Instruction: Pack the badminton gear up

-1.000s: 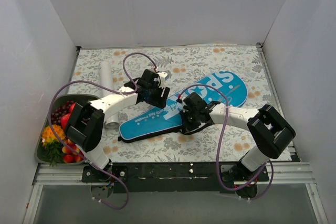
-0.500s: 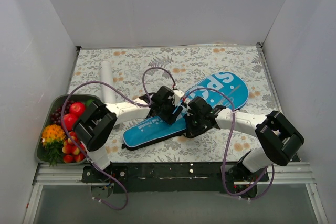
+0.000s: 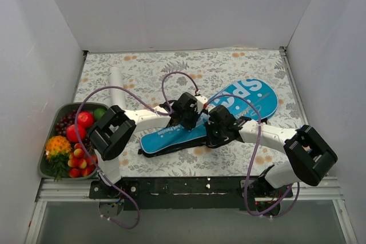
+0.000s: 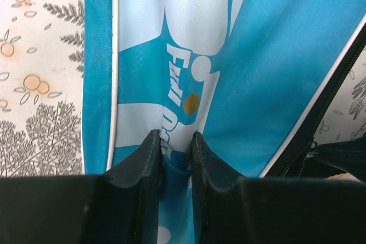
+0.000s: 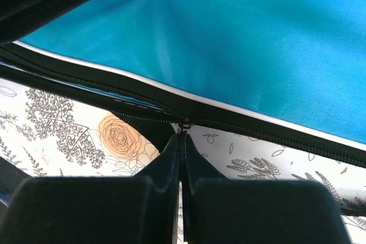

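Overhead, the long blue racket-shaped fabric cover (image 3: 251,100) with white "SPORT" lettering lay diagonally across the grey-and-orange floral tablecloth (image 3: 229,64). Its broad head pointed right of centre and its narrow end toward the lower left. Both arms met over its middle. The left gripper (image 3: 184,123) was on the cover's upper face, and the right gripper (image 3: 213,136) was just beside it at the cover's lower edge. A white cardboard tube (image 3: 117,87) lay well apart at the upper left, and a dark tray (image 3: 41,170) of colourful fruit sat at the left edge.

From the left wrist, the left gripper (image 4: 174,150) sat at bottom centre. Its two black fingers (image 4: 150,158) were drawn close, with a raised fold of the blue cloth nipped between them (white lettering and a small orange dot ran just above).

From the right wrist, the right gripper (image 5: 182,141) had its fingers pressed flat together, their tips touching the slider of the black zipper (image 5: 274,132) along the cover's white-piped edge. The zipper's rows stood parted to the left of the slider and joined to the right. Whether a pull tab was caught between the fingers could not be told.
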`<move>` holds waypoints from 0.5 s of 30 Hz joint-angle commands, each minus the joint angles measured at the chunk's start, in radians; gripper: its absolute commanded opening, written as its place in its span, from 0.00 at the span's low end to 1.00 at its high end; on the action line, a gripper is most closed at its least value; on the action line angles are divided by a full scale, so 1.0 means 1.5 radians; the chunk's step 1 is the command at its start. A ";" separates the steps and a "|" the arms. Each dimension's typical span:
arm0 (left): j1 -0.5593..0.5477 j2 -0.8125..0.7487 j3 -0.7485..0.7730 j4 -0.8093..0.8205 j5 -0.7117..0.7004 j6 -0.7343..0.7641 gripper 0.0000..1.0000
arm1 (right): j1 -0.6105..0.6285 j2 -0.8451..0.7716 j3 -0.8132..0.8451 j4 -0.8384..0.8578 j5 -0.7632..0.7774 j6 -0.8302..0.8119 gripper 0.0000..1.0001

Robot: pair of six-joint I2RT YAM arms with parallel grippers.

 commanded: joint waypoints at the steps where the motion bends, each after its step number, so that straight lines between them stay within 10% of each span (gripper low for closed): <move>1: 0.002 0.099 0.006 -0.030 -0.027 -0.010 0.07 | 0.014 -0.016 -0.013 -0.006 -0.075 -0.023 0.01; 15: 0.056 0.151 0.126 -0.070 0.066 -0.088 0.04 | 0.132 0.081 0.062 0.057 -0.111 -0.027 0.01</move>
